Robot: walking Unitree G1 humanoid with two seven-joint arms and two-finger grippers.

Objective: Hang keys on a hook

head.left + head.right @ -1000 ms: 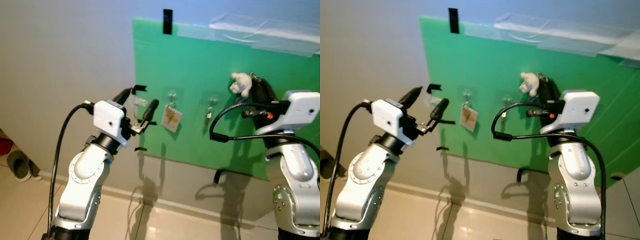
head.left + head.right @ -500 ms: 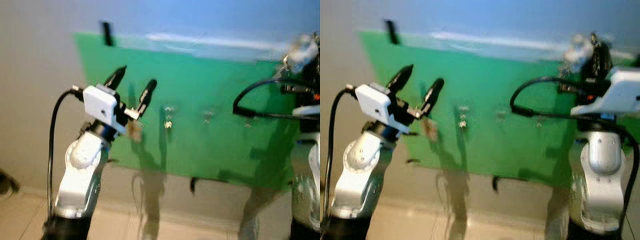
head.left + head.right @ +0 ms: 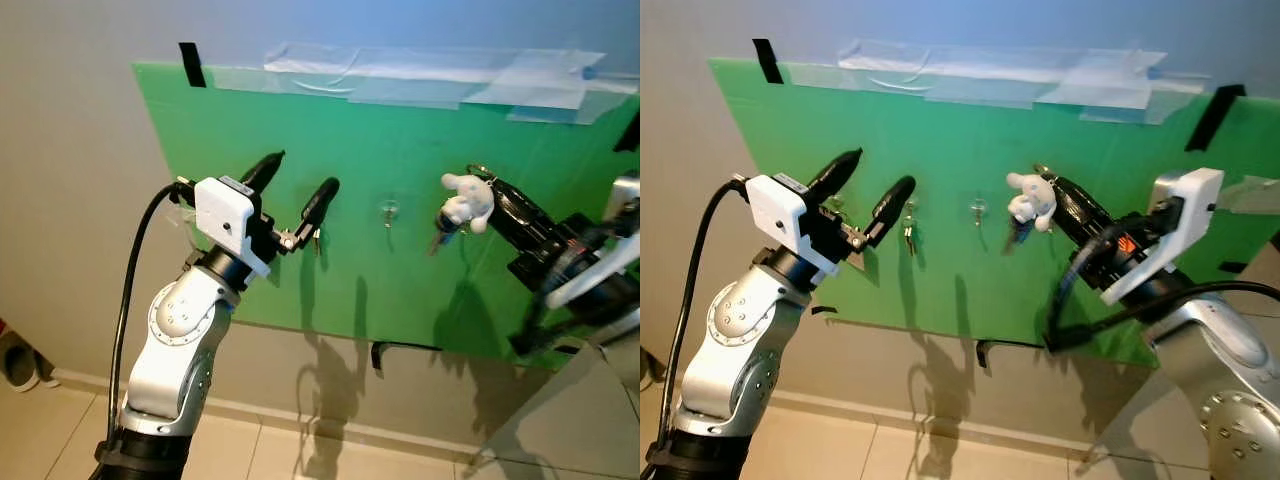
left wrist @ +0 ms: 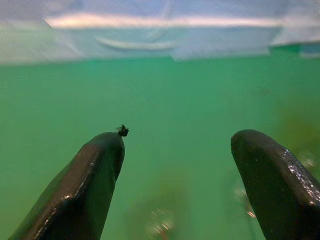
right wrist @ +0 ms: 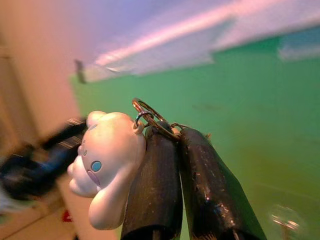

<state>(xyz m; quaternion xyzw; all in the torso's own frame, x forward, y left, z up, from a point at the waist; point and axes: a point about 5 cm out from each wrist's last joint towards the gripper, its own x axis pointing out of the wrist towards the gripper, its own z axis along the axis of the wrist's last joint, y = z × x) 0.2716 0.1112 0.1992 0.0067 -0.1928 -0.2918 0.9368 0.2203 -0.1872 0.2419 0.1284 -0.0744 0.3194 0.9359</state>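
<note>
Task incomplete: the right gripper [image 3: 1045, 180] is clamped on the ring of the keys [image 5: 150, 120], white charm [image 3: 1030, 199] dangling, held just right of a bare hook [image 3: 978, 210] on the green board [image 3: 940, 120]. The left gripper [image 3: 298, 175] hovers spread and empty, further left. Remaining: slip the ring over the hook and release.

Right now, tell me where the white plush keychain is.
In the left eye view the white plush keychain hangs from the right gripper, whose fingers are shut on its key ring, in front of the green board, just right of the bare hook.
</note>
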